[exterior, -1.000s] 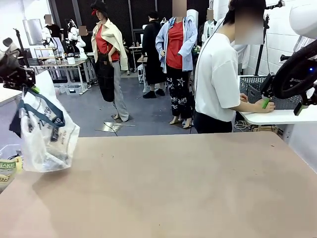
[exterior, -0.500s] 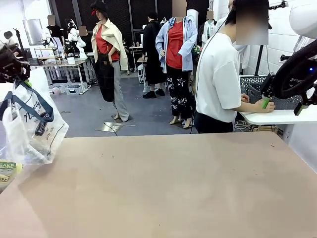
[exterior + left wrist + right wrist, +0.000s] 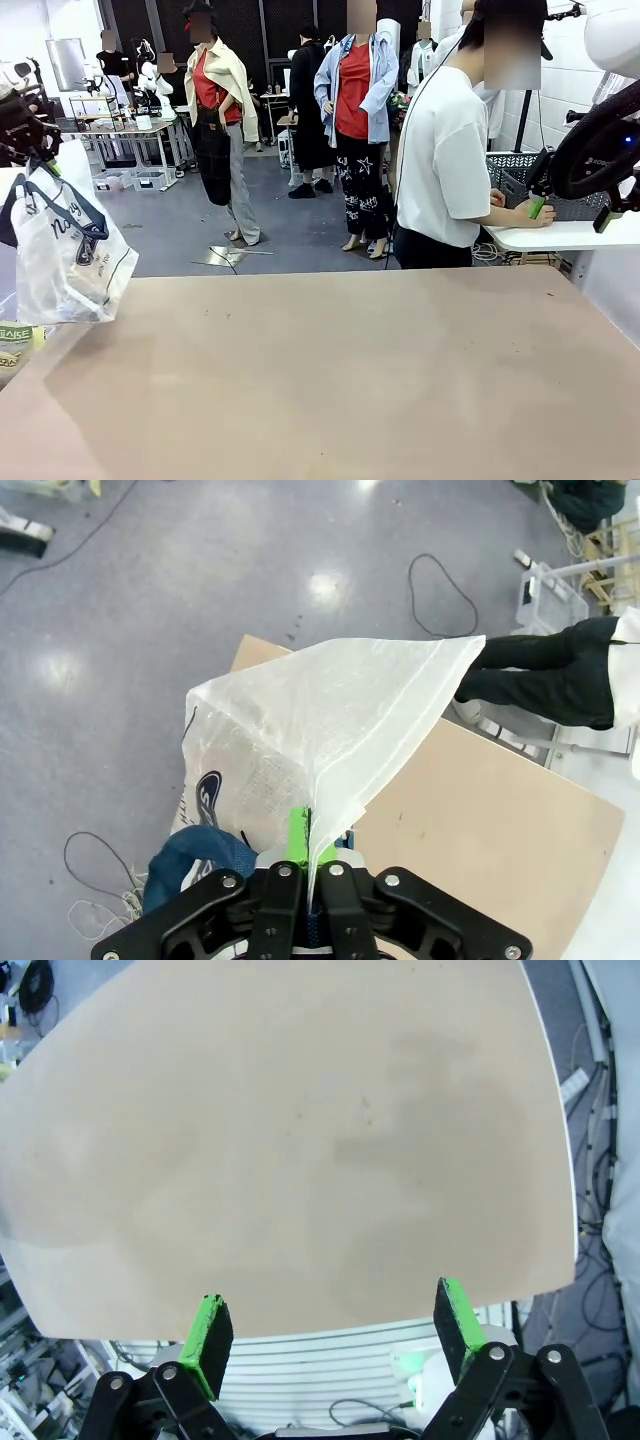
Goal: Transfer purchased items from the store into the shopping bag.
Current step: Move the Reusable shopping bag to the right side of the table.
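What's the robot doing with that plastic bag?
The robot's left gripper is shut on the translucent whitish crinkly plastic shopping bag with navy strap handles, holding it up by its top edge at the left edge of the brown table. The right gripper hangs open over the table, holding nothing. A person in a white T-shirt stands at the far side, hands on a white side counter. Nothing is being put in the bag right now.

"AKE" on a green-and-white package (image 3: 14, 334) at the table's left edge, bag lettering unreadable
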Robot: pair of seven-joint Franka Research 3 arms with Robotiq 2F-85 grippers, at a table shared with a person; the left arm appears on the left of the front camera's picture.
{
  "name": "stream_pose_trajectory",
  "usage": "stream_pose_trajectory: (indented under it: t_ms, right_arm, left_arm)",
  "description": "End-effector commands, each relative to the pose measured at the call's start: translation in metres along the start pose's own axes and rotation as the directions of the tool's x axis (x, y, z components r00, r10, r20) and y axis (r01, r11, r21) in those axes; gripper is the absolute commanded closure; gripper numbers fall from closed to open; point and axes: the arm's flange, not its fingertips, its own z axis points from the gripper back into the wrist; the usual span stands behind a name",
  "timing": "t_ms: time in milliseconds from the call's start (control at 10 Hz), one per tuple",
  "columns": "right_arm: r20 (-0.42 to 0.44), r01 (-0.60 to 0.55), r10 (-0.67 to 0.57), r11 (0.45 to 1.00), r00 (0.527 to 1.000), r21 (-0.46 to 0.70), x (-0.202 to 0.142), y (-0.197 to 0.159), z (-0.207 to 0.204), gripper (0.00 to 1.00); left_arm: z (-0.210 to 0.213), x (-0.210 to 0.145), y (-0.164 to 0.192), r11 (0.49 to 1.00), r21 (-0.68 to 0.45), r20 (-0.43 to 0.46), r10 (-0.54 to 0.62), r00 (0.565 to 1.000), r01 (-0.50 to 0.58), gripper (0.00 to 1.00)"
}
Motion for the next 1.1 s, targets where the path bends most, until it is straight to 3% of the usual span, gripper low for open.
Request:
stream_pose_trajectory:
  t_ms: [0,400,500,1000]
  right_arm:
    - [-0.006,-0.002,0.002,1.0,1.0,-0.022,0.0,0.0,0.002,0.0]
    - [-0.006,-0.002,0.002,1.0,1.0,-0.022,0.0,0.0,0.002,0.0]
    - [-0.006,-0.002,0.002,1.0,1.0,-0.022,0.0,0.0,0.002,0.0]
    - [-0.006,-0.002,0.002,1.0,1.0,-0.022,0.0,0.0,0.002,0.0]
  left_arm:
    - [0.008,0.02,-0.006,1.0,-0.007,-0.016,0.025,1.0,-0.025,1.0]
    - [0.007,0.017,-0.006,1.0,-0.017,-0.034,0.009,0.999,-0.01,1.0]
    - [0.007,0.017,-0.006,1.0,-0.024,-0.032,0.008,0.999,-0.009,0.94]
    - [0.012,0.005,-0.013,0.997,-0.056,-0.011,-0.051,0.999,0.051,0.0]
